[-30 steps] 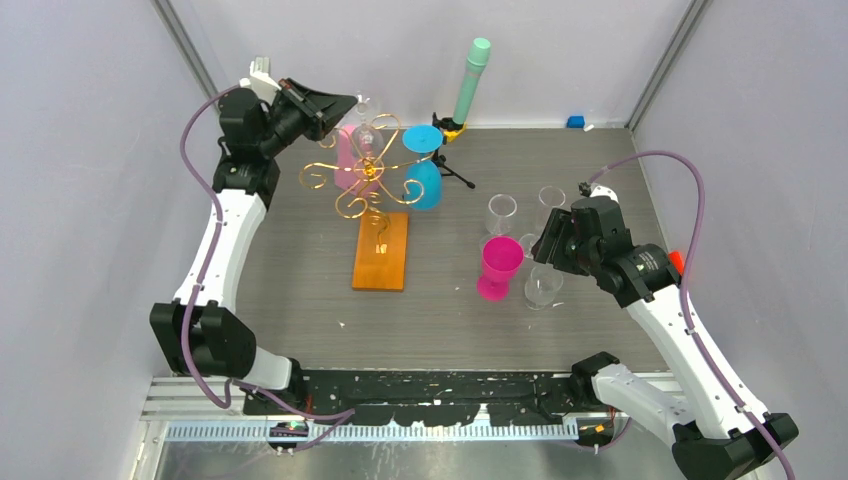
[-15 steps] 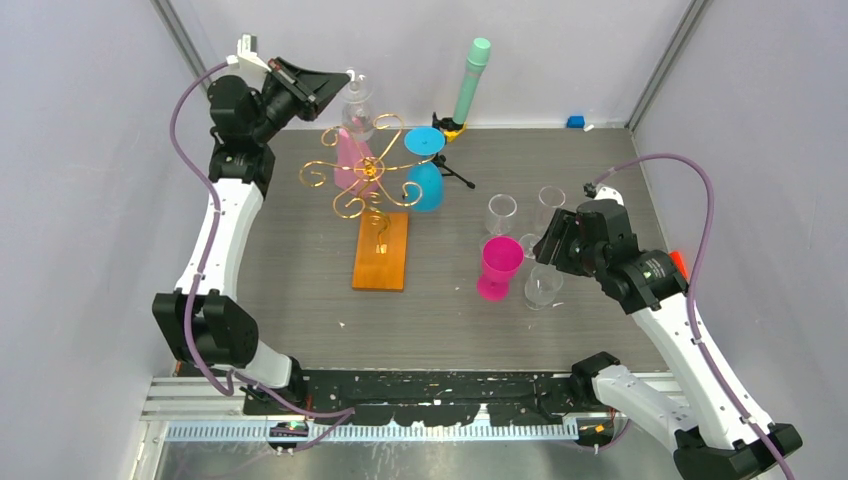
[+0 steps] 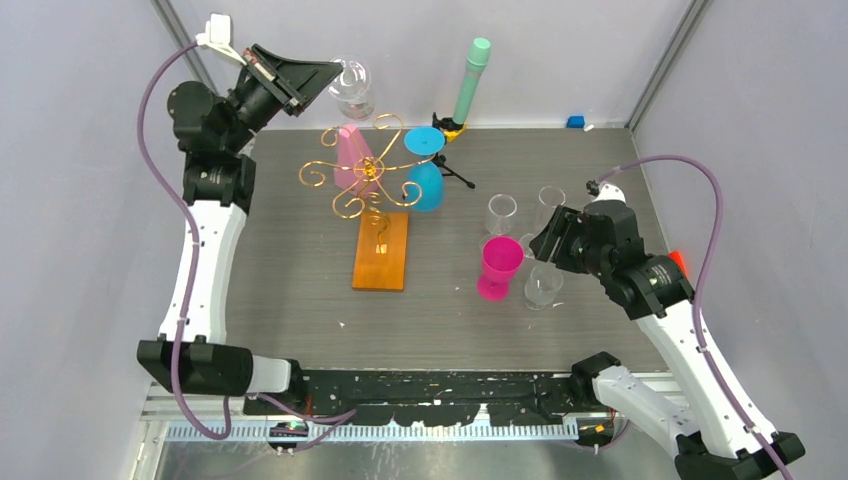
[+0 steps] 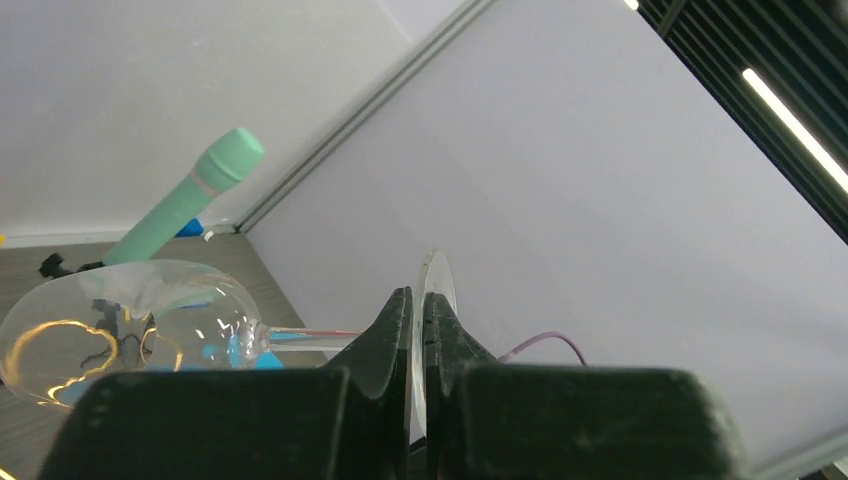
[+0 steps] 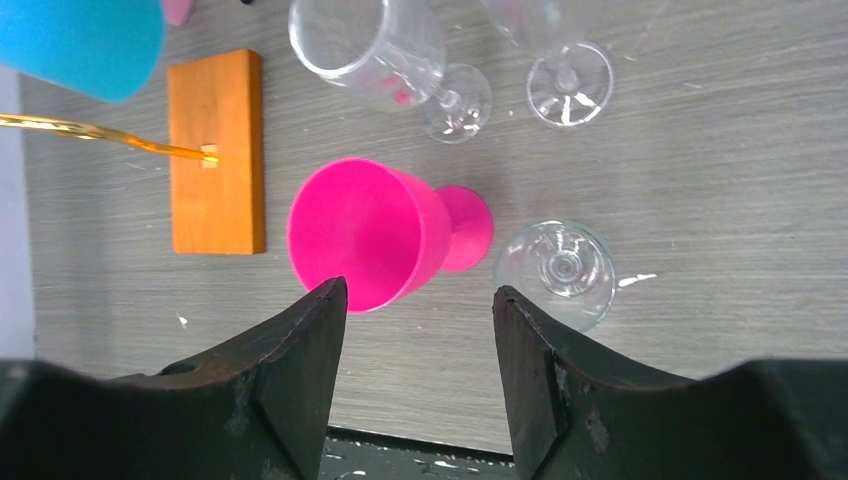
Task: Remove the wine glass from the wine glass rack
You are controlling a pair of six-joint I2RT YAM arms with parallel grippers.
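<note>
Your left arm point(image 3: 205, 250) stretches up high on the far-left side of the wine glass rack point(image 3: 382, 255). Its left gripper point(image 3: 328, 78) points across above the rack's top, fingers pinched nearly together on the foot of the wine glass point(image 3: 352, 86). Your right arm point(image 3: 690, 340) bends well to the right of the rack, with the right gripper point(image 3: 545, 240) angled down toward the tabletop, jaws spread wide, nothing between them.

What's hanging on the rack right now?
A blue glass hangs upside down on the rack's wire arms. The clear glass is off it, in the left gripper. The pink object stands behind the rack.
</note>
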